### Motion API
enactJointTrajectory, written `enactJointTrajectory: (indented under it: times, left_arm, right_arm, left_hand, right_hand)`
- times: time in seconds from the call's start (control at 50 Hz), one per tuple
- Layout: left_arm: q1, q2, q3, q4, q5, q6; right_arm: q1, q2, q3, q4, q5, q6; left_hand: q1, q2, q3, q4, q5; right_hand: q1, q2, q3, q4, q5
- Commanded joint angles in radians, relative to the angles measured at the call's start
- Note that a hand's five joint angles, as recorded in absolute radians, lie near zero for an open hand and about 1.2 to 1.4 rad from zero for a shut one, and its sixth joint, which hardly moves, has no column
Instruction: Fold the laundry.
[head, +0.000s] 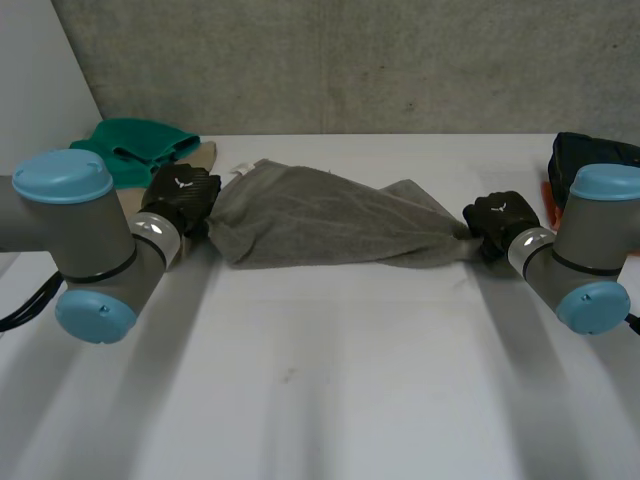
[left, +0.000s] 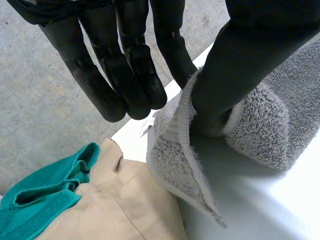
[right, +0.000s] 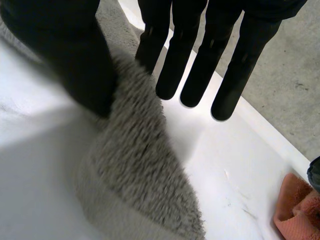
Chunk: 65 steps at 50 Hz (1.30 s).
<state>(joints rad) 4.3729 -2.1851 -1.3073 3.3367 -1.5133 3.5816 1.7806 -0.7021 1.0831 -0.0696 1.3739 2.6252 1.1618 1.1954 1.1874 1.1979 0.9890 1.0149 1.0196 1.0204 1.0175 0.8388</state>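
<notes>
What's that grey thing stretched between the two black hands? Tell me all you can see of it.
It is a grey towel, thick and fluffy like terry, with a stitched hem along its edge. It lies bunched and wrinkled across the far part of the white table, drawn out sideways. The left hand pinches one end between thumb and fingers, the right hand pinches the other, narrower end.

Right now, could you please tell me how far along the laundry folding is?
Nothing looks folded yet. In hand: the towel, bunched, pinched at opposite ends by left hand and right hand. Left: folding it, then the green cloth, beige cloth, dark cloth and orange cloth at the far corners.
</notes>
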Motion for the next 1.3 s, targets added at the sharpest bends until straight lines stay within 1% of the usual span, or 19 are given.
enactJointTrajectory:
  times: [0.02, 0.14, 0.22, 0.24, 0.32, 0.44, 0.5, 0.58, 0.64, 0.72, 0.88, 0.9, 0.94, 0.96, 0.98, 1.08, 1.16, 1.24, 1.3]
  left_arm:
    - [0.001, 0.011, -0.001, -0.003, -0.001, 0.000]
    - [0.007, 0.073, -0.021, -0.011, 0.004, 0.002]
    - [0.007, 0.194, -0.043, -0.028, 0.016, -0.003]
    - [0.004, 0.262, -0.046, -0.038, 0.025, -0.007]
    - [0.004, 0.445, -0.040, -0.060, 0.044, -0.035]
    - [0.001, 0.608, -0.010, -0.074, 0.053, -0.099]
    - [-0.009, 0.610, -0.001, -0.097, 0.050, -0.110]
    - [-0.022, 0.587, -0.012, -0.121, 0.033, -0.104]
    - [-0.041, 0.539, -0.044, -0.137, 0.010, -0.090]
    - [-0.062, 0.492, -0.098, -0.140, -0.004, -0.084]
    - [-0.130, 0.421, -0.179, -0.146, -0.030, -0.078]
    - [-0.134, 0.417, -0.181, -0.147, -0.033, -0.075]
    - [-0.141, 0.412, -0.181, -0.155, -0.038, -0.069]
    - [-0.145, 0.413, -0.182, -0.169, -0.044, -0.063]
    - [-0.148, 0.416, -0.182, -0.177, -0.047, -0.060]
    - [-0.176, 0.458, -0.181, -0.218, -0.071, -0.053]
    - [-0.190, 0.510, -0.171, -0.236, -0.096, -0.052]
    - [-0.208, 0.577, -0.141, -0.244, -0.096, -0.058]
    - [-0.226, 0.608, -0.118, -0.246, -0.091, -0.058]
  right_arm:
    - [-0.004, -0.002, 0.003, -0.006, -0.001, 0.010]
    - [-0.009, -0.082, 0.040, 0.056, -0.001, 0.036]
    - [-0.030, -0.250, 0.075, 0.154, -0.012, 0.068]
    - [-0.050, -0.325, 0.080, 0.190, -0.022, 0.085]
    - [-0.107, -0.477, 0.058, 0.244, -0.070, 0.142]
    - [-0.150, -0.542, -0.066, 0.254, -0.131, 0.243]
    - [-0.152, -0.502, -0.141, 0.243, -0.137, 0.300]
    - [-0.124, -0.387, -0.224, 0.231, -0.137, 0.289]
    - [-0.087, -0.239, -0.297, 0.228, -0.098, 0.219]
    - [-0.052, -0.101, -0.322, 0.217, -0.052, 0.129]
    - [0.005, 0.101, -0.308, 0.104, 0.004, 0.026]
    - [0.008, 0.114, -0.310, 0.088, 0.010, 0.024]
    - [0.016, 0.136, -0.315, 0.056, 0.025, 0.019]
    - [0.022, 0.148, -0.321, 0.028, 0.042, 0.015]
    - [0.025, 0.148, -0.322, 0.016, 0.054, 0.013]
    - [0.033, 0.092, -0.312, -0.026, 0.165, 0.012]
    - [0.022, -0.040, -0.246, 0.005, 0.218, 0.045]
    - [-0.001, -0.196, -0.125, 0.106, 0.197, 0.082]
    - [-0.024, -0.310, -0.020, 0.235, 0.148, 0.096]
  left_hand:
    - [0.234, 0.201, 0.209, 0.198, 0.233]
    - [0.234, 0.201, 0.209, 0.198, 0.233]
    - [0.234, 0.201, 0.209, 0.198, 0.233]
    - [0.234, 0.201, 0.209, 0.198, 0.233]
    - [0.234, 0.201, 0.209, 0.198, 0.233]
    - [0.234, 0.201, 0.209, 0.198, 0.233]
    - [0.234, 0.201, 0.209, 0.198, 0.233]
    - [0.234, 0.201, 0.209, 0.198, 0.233]
    - [0.234, 0.201, 0.209, 0.198, 0.233]
    - [0.234, 0.201, 0.209, 0.198, 0.233]
    - [0.234, 0.201, 0.209, 0.198, 0.233]
    - [0.234, 0.201, 0.209, 0.198, 0.233]
    - [0.234, 0.201, 0.209, 0.198, 0.233]
    - [0.234, 0.201, 0.209, 0.198, 0.233]
    - [0.234, 0.201, 0.209, 0.198, 0.233]
    - [0.234, 0.201, 0.209, 0.198, 0.233]
    - [0.234, 0.201, 0.209, 0.198, 0.233]
    - [0.234, 0.201, 0.209, 0.198, 0.233]
    - [0.234, 0.201, 0.209, 0.198, 0.233]
  right_hand:
    - [0.381, 0.377, 0.376, 0.379, 0.383]
    - [0.381, 0.377, 0.376, 0.379, 0.383]
    - [0.381, 0.377, 0.376, 0.379, 0.383]
    - [0.381, 0.377, 0.376, 0.379, 0.383]
    - [0.381, 0.377, 0.376, 0.379, 0.383]
    - [0.381, 0.377, 0.376, 0.379, 0.383]
    - [0.381, 0.377, 0.376, 0.379, 0.383]
    - [0.381, 0.377, 0.376, 0.379, 0.383]
    - [0.381, 0.377, 0.376, 0.379, 0.383]
    - [0.381, 0.377, 0.376, 0.379, 0.383]
    - [0.381, 0.377, 0.376, 0.379, 0.383]
    - [0.349, 0.344, 0.344, 0.346, 0.351]
    - [0.007, 0.002, 0.002, 0.004, 0.009]
    - [-0.518, -0.523, -0.523, -0.521, -0.516]
    - [-0.840, -0.845, -0.846, -0.843, -0.839]
    - [-0.840, -0.845, -0.846, -0.843, -0.839]
    - [-0.840, -0.845, -0.846, -0.843, -0.839]
    - [-0.840, -0.845, -0.846, -0.843, -0.839]
    - [-0.840, -0.845, -0.846, -0.843, -0.839]
